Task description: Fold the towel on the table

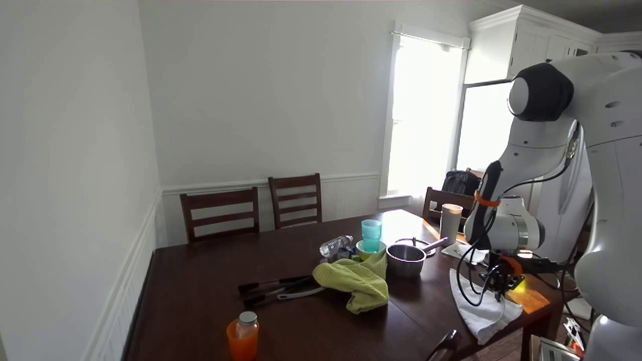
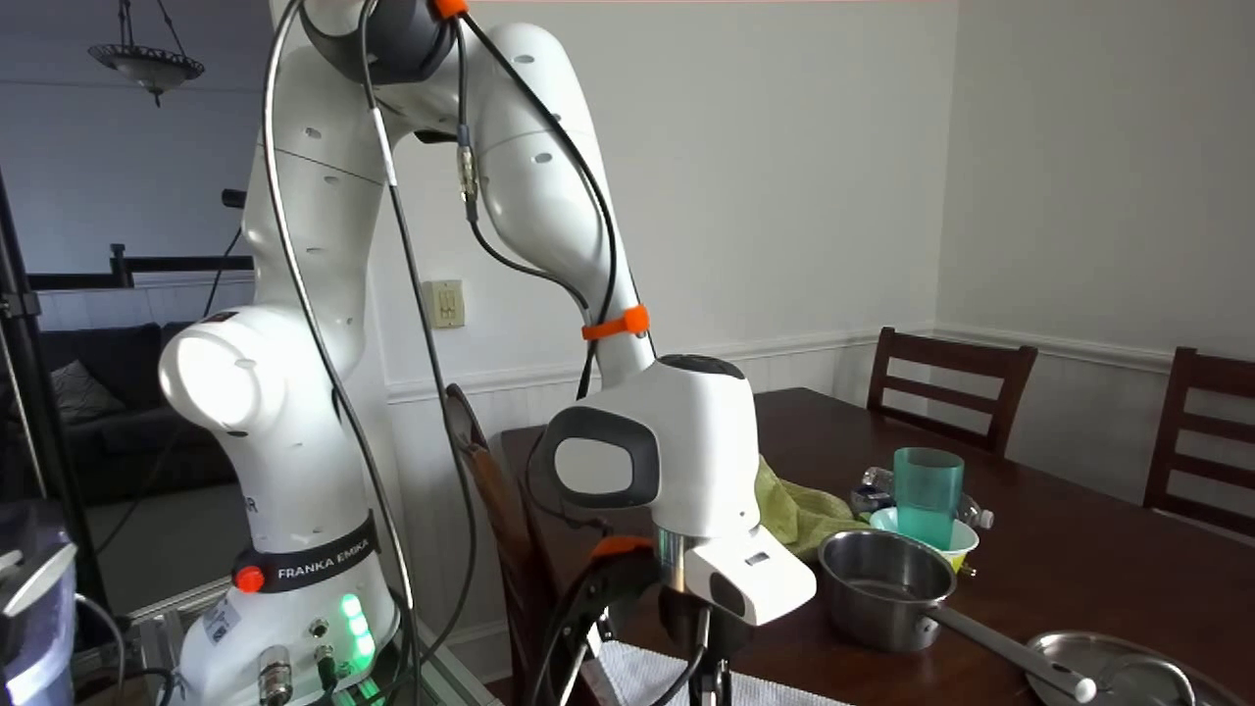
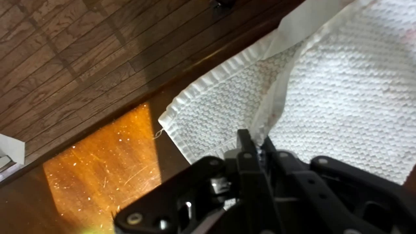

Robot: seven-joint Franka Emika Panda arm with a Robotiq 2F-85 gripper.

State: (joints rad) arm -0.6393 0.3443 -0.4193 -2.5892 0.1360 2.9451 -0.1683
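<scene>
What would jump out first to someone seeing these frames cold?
Likely the white arm, arching across an exterior view. Near the middle of the wrist view, the end effector pinches a fold of white towel. A crumpled yellow-green cloth, beside the saucepan, comes next.

In an exterior view there is one white textured towel [image 1: 484, 316], one yellow-green cloth [image 1: 351, 283], one round metal saucepan [image 1: 407, 268] and one orange plastic cup [image 1: 243, 347]. Left of centre stand two dark slatted wooden chairs [image 1: 220, 199].

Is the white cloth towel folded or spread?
Mostly spread: the white cloth towel lies largely flat, one ridge pinched by the black tool.
</scene>
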